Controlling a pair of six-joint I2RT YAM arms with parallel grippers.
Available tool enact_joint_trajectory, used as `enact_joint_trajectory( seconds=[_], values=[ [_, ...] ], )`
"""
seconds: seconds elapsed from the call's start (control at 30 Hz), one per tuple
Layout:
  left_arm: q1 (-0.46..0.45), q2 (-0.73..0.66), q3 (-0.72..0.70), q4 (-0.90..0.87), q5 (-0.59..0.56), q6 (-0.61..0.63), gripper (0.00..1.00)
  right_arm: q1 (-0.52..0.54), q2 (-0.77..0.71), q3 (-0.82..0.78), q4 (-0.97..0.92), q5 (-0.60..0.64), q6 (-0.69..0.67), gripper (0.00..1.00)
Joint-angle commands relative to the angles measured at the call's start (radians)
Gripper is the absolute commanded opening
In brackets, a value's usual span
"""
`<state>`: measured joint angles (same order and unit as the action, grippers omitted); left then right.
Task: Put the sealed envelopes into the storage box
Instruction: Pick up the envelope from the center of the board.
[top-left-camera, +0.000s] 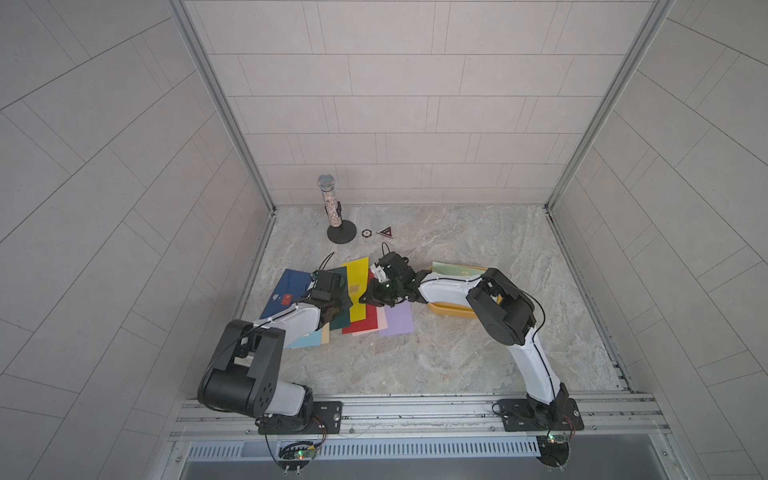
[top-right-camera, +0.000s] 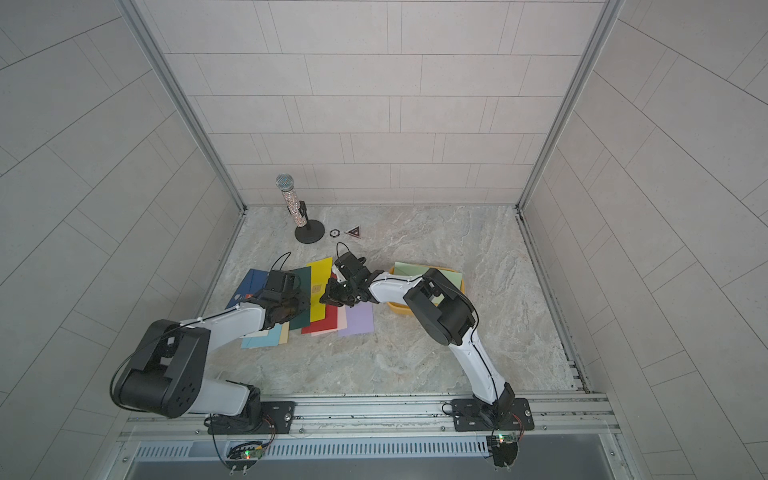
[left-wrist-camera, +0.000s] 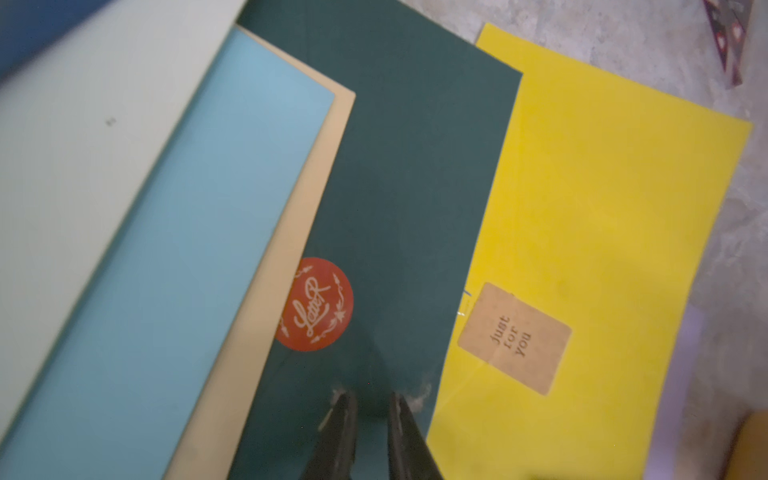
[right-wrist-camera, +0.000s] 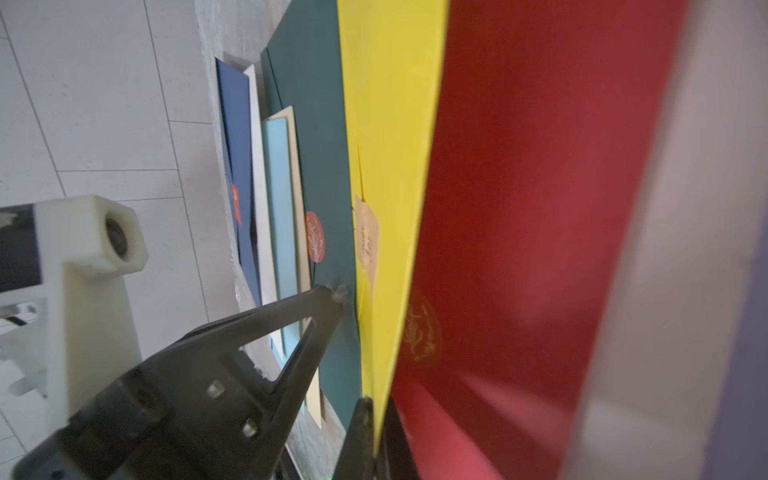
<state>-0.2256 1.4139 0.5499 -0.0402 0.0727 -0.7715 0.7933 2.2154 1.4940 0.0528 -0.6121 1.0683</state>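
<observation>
Right wrist view: my right gripper (right-wrist-camera: 376, 405) is closed on the right edge of the yellow envelope (right-wrist-camera: 390, 124), the paper pinched between both fingers and the red envelope (right-wrist-camera: 519, 208) lying just under it.

My left gripper (left-wrist-camera: 371, 397) has its jaws a little apart with nothing between them, and its tips are set down on the dark green envelope (left-wrist-camera: 407, 187), near that envelope's round red seal sticker (left-wrist-camera: 316, 304). In both top views the sealed envelopes (top-left-camera: 399, 320) lie overlapped in a fan on the bench (top-left-camera: 415, 365), left of centre. The storage box (top-left-camera: 449, 309) sits just right of the fan, partly hidden by my right arm. A light green envelope (top-left-camera: 451, 269) lies across the top of the box.
</observation>
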Motion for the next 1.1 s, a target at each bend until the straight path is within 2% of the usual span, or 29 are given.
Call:
enact_joint_trajectory(
  seconds=[0.0,0.1,0.13,0.2,0.37,0.47,0.63,0.8,0.97,1.07],
  values=[
    [-0.008,-0.066,-0.019,-0.173,0.065,-0.001,0.30,0.002,-0.089,0.029,-0.080,0.051,-0.143,0.00],
    [-0.008,-0.168,0.026,-0.257,0.052,0.000,0.39,-0.022,-0.163,0.009,-0.107,0.051,-0.215,0.00],
    [-0.007,-0.206,0.045,-0.285,0.051,0.001,0.47,-0.031,-0.193,0.000,-0.119,0.048,-0.241,0.00],
    [-0.006,-0.274,0.077,-0.325,0.060,0.007,0.56,-0.047,-0.249,-0.017,-0.152,0.048,-0.292,0.00],
    [-0.006,-0.428,0.100,-0.286,0.183,0.008,0.64,-0.089,-0.407,-0.082,-0.254,0.047,-0.414,0.00],
    [-0.006,-0.508,0.106,-0.198,0.317,0.014,0.69,-0.117,-0.512,-0.148,-0.288,0.004,-0.492,0.00],
    [-0.006,-0.537,0.136,-0.064,0.535,0.021,0.72,-0.158,-0.662,-0.258,-0.294,-0.142,-0.570,0.00],
    [-0.007,-0.511,0.140,0.009,0.624,0.025,0.72,-0.159,-0.778,-0.343,-0.274,-0.258,-0.596,0.00],
    [-0.008,-0.464,0.119,0.151,0.751,-0.040,0.69,-0.159,-0.848,-0.424,-0.138,-0.321,-0.516,0.00],
    [-0.009,-0.454,0.118,0.192,0.803,-0.065,0.64,-0.159,-0.859,-0.444,-0.064,-0.362,-0.447,0.00]
  ],
)
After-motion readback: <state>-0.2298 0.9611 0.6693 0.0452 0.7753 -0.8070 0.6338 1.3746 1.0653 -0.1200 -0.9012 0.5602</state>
